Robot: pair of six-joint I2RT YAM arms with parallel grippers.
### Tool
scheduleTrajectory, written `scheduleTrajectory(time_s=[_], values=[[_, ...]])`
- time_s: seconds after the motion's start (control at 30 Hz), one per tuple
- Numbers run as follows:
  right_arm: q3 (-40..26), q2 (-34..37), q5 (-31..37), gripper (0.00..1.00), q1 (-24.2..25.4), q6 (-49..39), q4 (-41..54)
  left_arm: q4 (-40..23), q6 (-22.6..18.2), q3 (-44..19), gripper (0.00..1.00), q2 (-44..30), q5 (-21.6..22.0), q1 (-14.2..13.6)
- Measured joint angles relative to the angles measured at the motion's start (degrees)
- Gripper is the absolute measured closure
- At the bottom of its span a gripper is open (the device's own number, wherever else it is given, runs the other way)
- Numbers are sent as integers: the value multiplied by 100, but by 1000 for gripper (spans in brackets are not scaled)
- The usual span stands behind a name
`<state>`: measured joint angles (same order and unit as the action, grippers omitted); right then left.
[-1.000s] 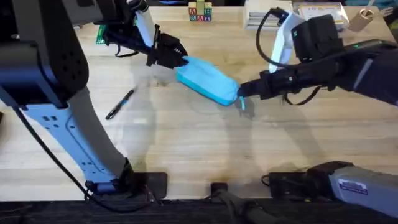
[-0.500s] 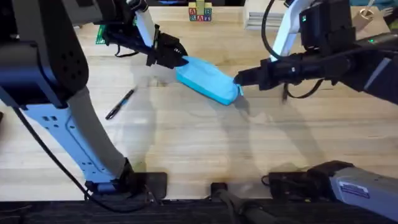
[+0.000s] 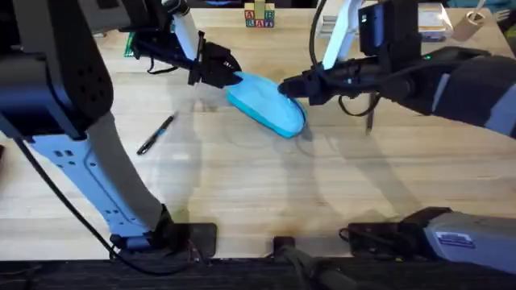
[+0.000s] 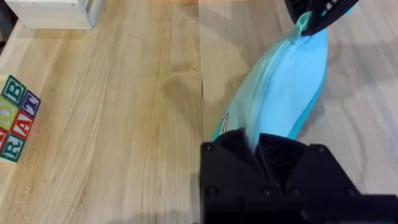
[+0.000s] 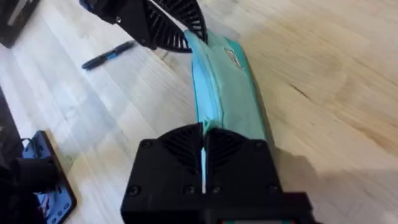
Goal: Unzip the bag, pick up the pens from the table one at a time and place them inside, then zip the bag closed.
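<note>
Bag [image 3: 267, 104] lay upper centre of table [image 3: 242, 193], left end effector [image 3: 230, 74] pinching its far end. Right end effector [image 3: 289, 87], clamped on zipper pull, had travelled leftward along bag: unzipping under way. Pen [image 3: 155, 134] waited at left.

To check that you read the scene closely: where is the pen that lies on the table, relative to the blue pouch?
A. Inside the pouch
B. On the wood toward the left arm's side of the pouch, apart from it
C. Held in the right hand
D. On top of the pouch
B: the pen lies bare on the table, clear of the pencil pouch, which the left hand grips at one end while the right hand holds the zipper pull partway along.
</note>
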<state>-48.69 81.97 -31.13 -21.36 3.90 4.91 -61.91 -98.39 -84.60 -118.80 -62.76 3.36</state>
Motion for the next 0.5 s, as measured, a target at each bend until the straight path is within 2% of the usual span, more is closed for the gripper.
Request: scheduleTrajectory(time_s=[0.2, 0.5], values=[[0, 131, -16, 971, -121, 65, -448, -2, 0, 0, 958, 0, -2, 0], [0, 695, 28, 971, -465, 131, -1715, -4, 0, 0, 958, 0, 0, 9]])
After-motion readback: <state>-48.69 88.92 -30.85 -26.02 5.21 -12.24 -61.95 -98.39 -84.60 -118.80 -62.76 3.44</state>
